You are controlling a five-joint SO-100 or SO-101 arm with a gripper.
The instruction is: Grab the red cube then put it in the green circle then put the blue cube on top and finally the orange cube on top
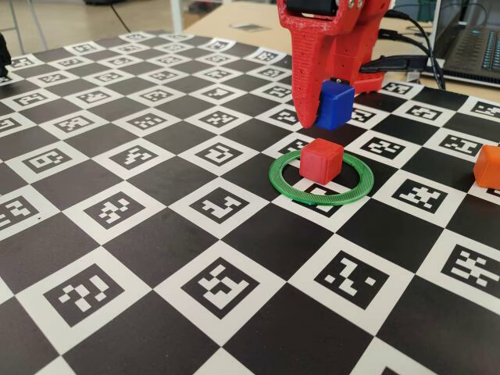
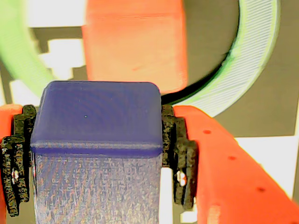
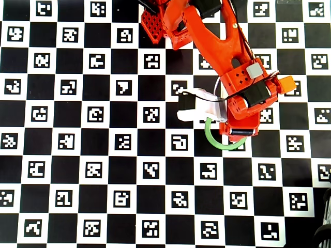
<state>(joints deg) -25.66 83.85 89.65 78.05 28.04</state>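
Observation:
The red cube [image 1: 321,161] stands inside the green circle [image 1: 286,184] on the checkered mat. Just above it, a little toward the back, hangs the blue cube [image 1: 335,105], with my red gripper [image 1: 324,117] shut on it; a small gap separates the two cubes. In the wrist view the blue cube [image 2: 98,140] fills the space between the black pads [image 2: 180,154], with the red cube [image 2: 135,46] and the green circle [image 2: 247,60] below it. The orange cube [image 1: 488,166] sits at the right edge of the side view. From overhead, the arm hides the red cube; the green circle [image 3: 209,135] and orange cube [image 3: 286,82] show.
The mat [image 1: 156,234] of black squares and white marker tiles covers the table. A laptop [image 1: 476,47] and black cables [image 1: 406,62] lie behind the mat at the back right. The white wrist camera mount [image 3: 199,106] sticks out left of the gripper.

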